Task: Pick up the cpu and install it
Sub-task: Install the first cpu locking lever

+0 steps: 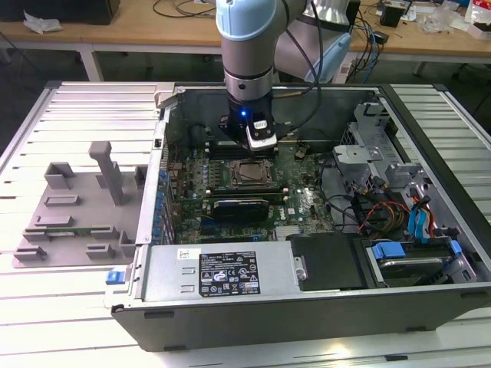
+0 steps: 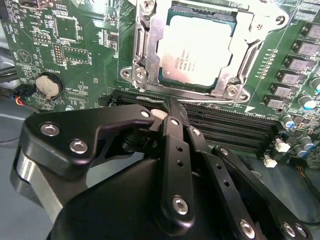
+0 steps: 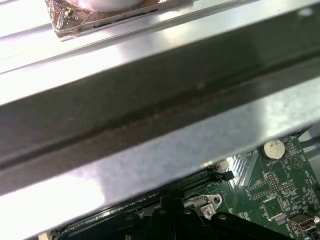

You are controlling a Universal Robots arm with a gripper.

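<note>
The cpu (image 2: 197,52) is a silvery square chip lying flat inside the socket frame (image 2: 145,55) on the green motherboard (image 1: 303,203); in the exterior view the cpu (image 1: 249,175) sits mid-board. My gripper (image 2: 170,104) hangs just off the socket's edge, over the black memory slots (image 2: 230,127). Its black fingers (image 2: 172,145) are closed together with nothing visible between them. In the exterior view the arm's wrist (image 1: 247,84) reaches down into the open computer case, and the gripper (image 1: 255,149) hovers just behind the socket.
A grey plastic fixture with slotted blocks (image 1: 77,215) lies at the exterior view's left. Inside the case are a power supply (image 1: 222,272), a drive cage (image 1: 376,138), cables (image 1: 376,211) and a coin battery (image 2: 47,86). The case's metal wall (image 3: 150,115) crosses the first wrist view.
</note>
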